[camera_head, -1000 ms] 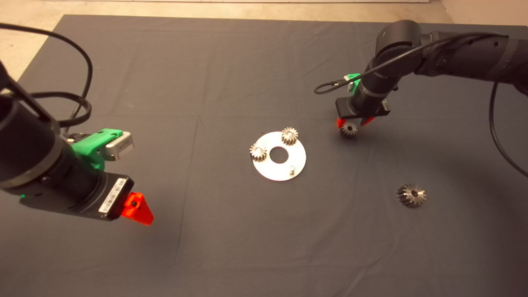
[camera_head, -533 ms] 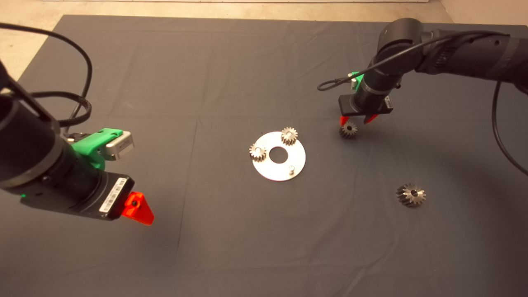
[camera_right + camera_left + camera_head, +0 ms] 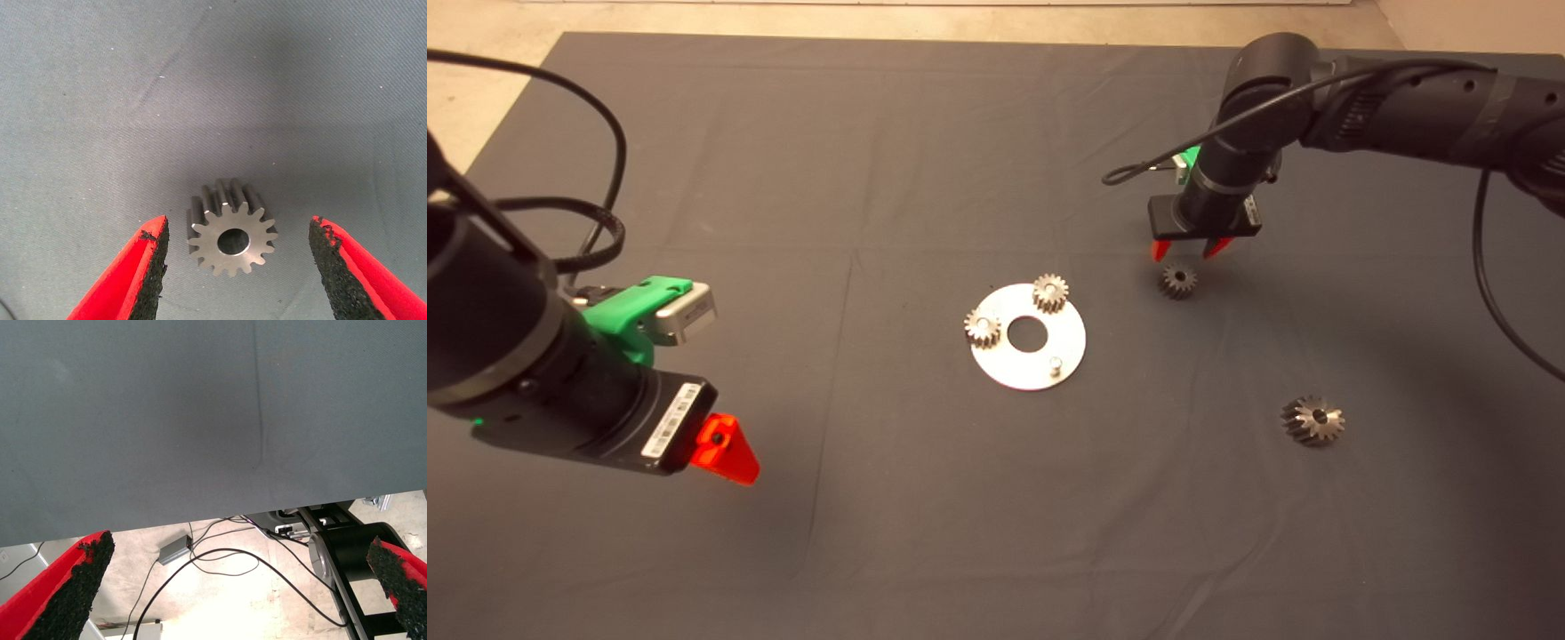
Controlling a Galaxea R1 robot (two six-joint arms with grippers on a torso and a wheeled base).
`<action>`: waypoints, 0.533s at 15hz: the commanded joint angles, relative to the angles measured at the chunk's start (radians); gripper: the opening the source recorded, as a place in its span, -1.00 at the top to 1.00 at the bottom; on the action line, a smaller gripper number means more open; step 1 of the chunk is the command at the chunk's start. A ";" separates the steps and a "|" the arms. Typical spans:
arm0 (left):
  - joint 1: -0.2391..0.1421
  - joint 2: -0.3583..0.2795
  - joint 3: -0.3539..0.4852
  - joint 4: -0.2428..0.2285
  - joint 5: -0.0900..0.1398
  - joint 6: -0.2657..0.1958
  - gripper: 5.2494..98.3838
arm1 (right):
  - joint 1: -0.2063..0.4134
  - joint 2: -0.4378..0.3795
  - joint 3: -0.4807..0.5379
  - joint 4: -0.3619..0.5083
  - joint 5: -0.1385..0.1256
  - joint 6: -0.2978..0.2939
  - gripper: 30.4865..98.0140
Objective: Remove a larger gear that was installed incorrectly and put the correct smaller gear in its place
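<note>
The smaller gear [image 3: 1178, 281] [image 3: 231, 225] lies flat on the mat, right of the round metal plate [image 3: 1069, 348]. My right gripper [image 3: 1185, 250] [image 3: 237, 267] hovers just above and slightly behind it, open, the gear between its fingers but untouched. The larger gear [image 3: 1312, 420], with slanted teeth, rests alone on the mat at the lower right. Two small gears [image 3: 1051, 292] [image 3: 983, 328] sit on the plate's pegs, and a third peg [image 3: 1055, 363] stands bare. My left gripper [image 3: 725, 449] [image 3: 237, 593] waits open at the lower left.
The dark mat [image 3: 925, 160] covers the table. In the left wrist view, floor with cables and a small grey box [image 3: 175, 551] shows beyond the mat's edge. A black cable [image 3: 1138, 182] loops off the right wrist.
My right gripper has risen and drawn back from the smaller gear, which stays on the mat. The left arm, plate and larger gear have not moved.
</note>
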 commanded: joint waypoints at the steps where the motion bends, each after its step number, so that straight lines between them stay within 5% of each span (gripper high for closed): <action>1: -0.016 0.000 0.006 -0.015 0.030 0.003 -0.99 | 0.016 0.009 0.005 -0.022 -0.004 0.000 0.24; 8: -0.016 -0.001 0.007 -0.015 0.030 0.003 -0.99 | 0.014 0.011 0.006 -0.020 -0.004 0.005 0.20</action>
